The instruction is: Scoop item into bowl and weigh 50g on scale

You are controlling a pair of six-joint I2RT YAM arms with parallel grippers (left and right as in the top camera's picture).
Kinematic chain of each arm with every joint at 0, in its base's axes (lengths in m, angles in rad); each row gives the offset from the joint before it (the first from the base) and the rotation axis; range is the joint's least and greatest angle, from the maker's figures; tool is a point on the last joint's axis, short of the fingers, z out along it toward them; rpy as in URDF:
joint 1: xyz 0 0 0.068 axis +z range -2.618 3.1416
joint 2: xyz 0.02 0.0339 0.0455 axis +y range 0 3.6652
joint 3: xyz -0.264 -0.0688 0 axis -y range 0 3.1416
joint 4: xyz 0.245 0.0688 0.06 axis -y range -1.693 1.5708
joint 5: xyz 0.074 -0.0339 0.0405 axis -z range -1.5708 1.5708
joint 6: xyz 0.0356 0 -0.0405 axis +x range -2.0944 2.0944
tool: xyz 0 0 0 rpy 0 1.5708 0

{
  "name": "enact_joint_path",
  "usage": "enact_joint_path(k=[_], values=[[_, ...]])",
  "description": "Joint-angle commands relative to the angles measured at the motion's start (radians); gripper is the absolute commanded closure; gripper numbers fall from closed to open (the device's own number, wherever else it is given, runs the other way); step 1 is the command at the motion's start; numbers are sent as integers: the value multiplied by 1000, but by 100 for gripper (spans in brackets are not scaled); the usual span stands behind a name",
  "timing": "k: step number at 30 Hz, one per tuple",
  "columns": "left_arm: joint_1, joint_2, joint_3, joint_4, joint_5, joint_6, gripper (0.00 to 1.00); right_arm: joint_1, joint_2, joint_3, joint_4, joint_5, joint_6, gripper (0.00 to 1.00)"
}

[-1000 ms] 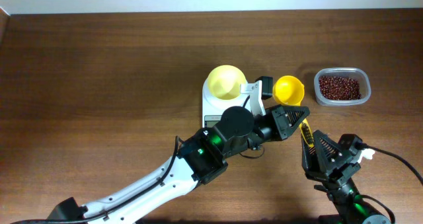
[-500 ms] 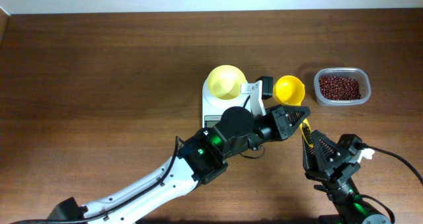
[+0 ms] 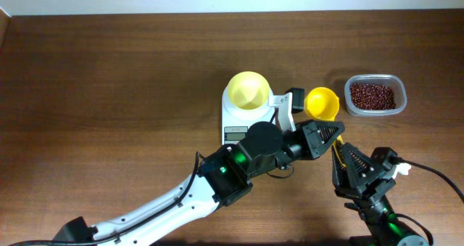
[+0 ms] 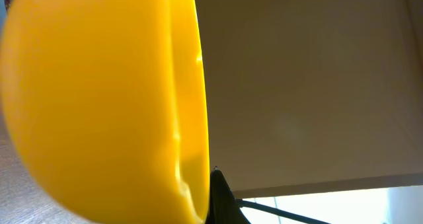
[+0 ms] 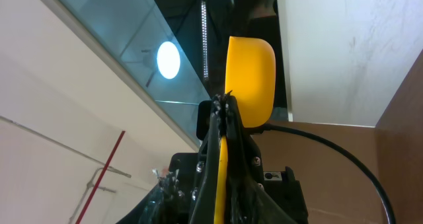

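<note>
The pale-yellow bowl [image 3: 248, 90] stands empty on the white scale [image 3: 233, 120]. The dark reddish-brown beans [image 3: 372, 96] lie in a clear container to the right. A yellow long-handled scoop [image 3: 322, 103] hangs in the air between the scale and the container. My left gripper [image 3: 324, 132] is shut on its handle just below the cup. The cup fills the left wrist view [image 4: 99, 98], with one black fingertip [image 4: 218, 197] beside it. My right gripper [image 3: 341, 159] is part open around the lower handle. In the right wrist view the handle runs between its fingers [image 5: 221, 158] up to the cup [image 5: 251, 78].
The clear rectangular container [image 3: 375, 78] sits at the right, close to the scoop's cup. The left arm [image 3: 225, 170] crosses the table from the bottom left, just in front of the scale. The right arm's base is at the bottom right.
The left gripper and the scoop's cup have shifted a little right and toward the front, nearer the container. The right gripper has stayed where it was.
</note>
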Motion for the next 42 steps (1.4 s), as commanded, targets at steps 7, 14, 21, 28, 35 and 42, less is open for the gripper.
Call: enact_joint_path(k=[7,14,21,28,35,42], values=[[-3,10,10,6,-16,9,100,-3,-6,11,1,30,-9,74],[-3,10,10,6,-16,9,100,-3,-6,11,1,-4,-10,73],[-3,10,10,6,-16,9,100,-3,-6,11,1,-22,-9,73],[-3,10,10,6,-16,9,100,-3,-6,11,1,-14,-9,82],[-3,10,10,6,-16,9,97,-3,-6,11,1,-14,-9,96],[-3,10,10,5,-15,9,40,-3,-6,11,-3,-13,-10,96]])
